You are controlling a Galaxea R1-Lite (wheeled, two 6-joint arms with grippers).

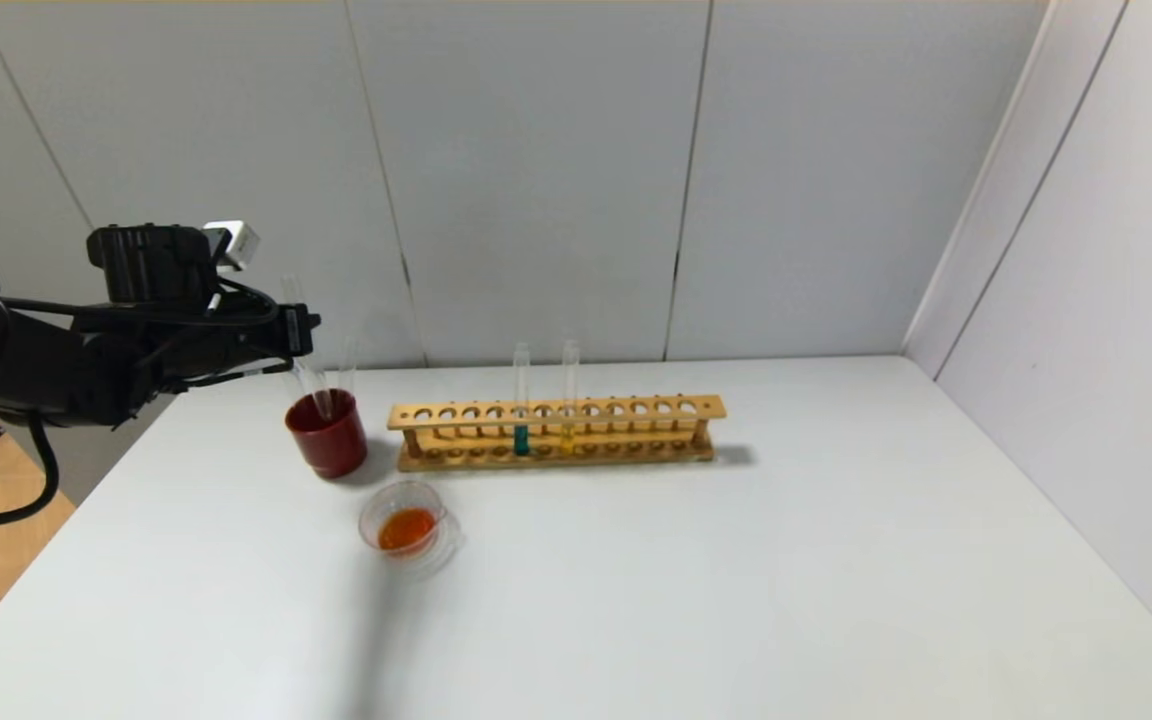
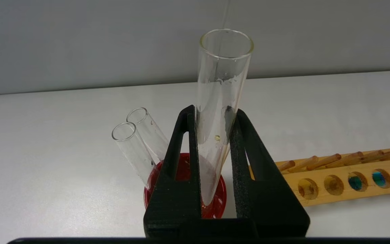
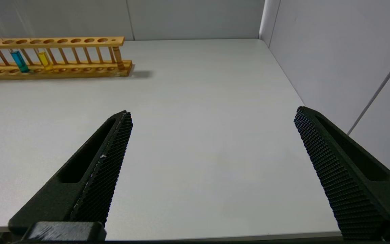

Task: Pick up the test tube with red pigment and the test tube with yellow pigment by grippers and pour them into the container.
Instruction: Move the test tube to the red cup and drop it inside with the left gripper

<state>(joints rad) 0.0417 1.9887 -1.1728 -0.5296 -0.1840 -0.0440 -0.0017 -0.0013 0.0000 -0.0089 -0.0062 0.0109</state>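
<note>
An empty tube (image 2: 220,112) is gripped upright in the left claw (image 2: 215,176), its tip over the red cup (image 1: 327,433). The dish (image 1: 410,527) holds orange liquid. The right claw (image 3: 212,176) is held wide open above the worktop (image 3: 198,118).

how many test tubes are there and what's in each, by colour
Empty, in the left gripper: 1
Empty, leaning in the red cup: 2
Green-blue liquid, in the rack: 1
Yellow liquid, in the rack: 1
Total: 5
</note>
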